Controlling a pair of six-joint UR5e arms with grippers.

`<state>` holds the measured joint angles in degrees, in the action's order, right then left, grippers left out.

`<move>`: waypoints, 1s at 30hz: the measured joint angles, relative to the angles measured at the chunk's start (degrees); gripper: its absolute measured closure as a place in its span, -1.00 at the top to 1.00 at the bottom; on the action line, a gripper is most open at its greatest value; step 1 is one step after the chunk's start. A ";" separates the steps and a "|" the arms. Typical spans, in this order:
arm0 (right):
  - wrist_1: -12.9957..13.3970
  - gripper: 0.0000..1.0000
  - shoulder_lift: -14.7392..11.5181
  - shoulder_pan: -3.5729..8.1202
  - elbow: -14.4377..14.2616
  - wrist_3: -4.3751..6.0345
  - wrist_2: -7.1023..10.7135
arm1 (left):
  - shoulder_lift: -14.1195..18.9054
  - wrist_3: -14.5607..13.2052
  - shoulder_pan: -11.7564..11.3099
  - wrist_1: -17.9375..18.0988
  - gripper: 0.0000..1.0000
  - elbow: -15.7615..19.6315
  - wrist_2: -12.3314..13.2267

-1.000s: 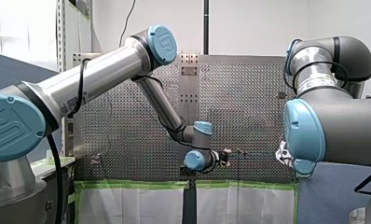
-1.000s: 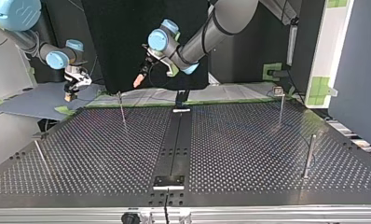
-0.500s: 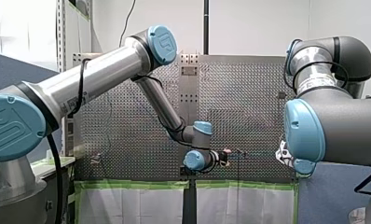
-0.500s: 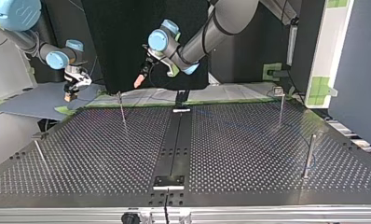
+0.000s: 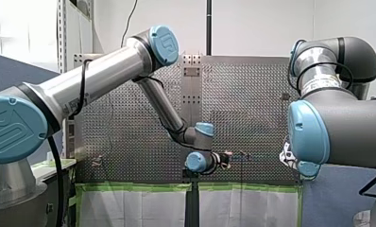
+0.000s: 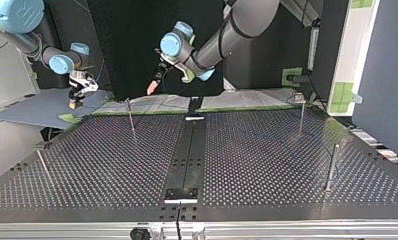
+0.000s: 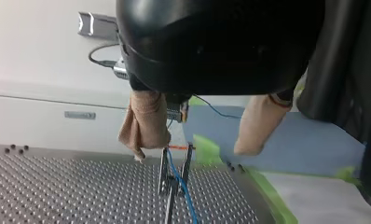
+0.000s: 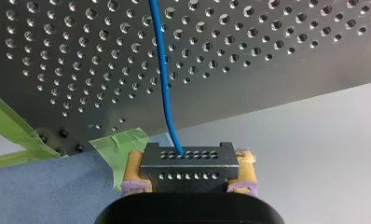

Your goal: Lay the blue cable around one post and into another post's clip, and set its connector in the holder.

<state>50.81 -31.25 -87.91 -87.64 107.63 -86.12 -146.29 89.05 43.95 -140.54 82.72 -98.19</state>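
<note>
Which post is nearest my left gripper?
The far post left of the centre strip in the top view, just below my left gripper; the other three stand farther off.

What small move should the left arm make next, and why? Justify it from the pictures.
Probably draw my left pincer back, away from the clip. Its beige pads stand open with nothing between them, and the blue cable already lies in the clip's fork just ahead of it. My right pincer is shut on the connector, ready to carry it on.
</note>
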 joint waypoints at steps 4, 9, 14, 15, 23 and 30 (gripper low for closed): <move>0.00 -0.87 0.00 -0.01 0.01 0.10 0.04 | 1.79 -1.41 0.07 0.94 1.00 1.80 -1.98; 0.00 -0.87 0.00 -0.02 -0.02 0.14 0.06 | 4.71 -1.14 -0.37 3.50 1.00 4.74 -4.95; 0.00 -0.87 0.00 -0.14 -0.01 0.25 0.06 | 7.57 -0.12 -0.92 5.23 1.00 7.61 -7.80; -0.01 -0.87 0.00 -0.16 0.00 0.30 0.04 | 8.29 0.38 -1.14 5.46 1.00 8.33 -8.54; -0.10 -0.87 0.01 -0.36 0.03 0.40 -0.02 | 13.05 4.19 -2.68 3.08 1.00 13.10 -13.19; -0.08 -0.87 0.02 -0.65 0.01 0.60 -0.02 | 17.15 5.57 -3.11 -0.05 1.00 17.18 -14.22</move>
<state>50.73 -31.24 -88.56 -87.63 108.23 -86.14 -129.15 94.63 40.84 -140.59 99.90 -112.41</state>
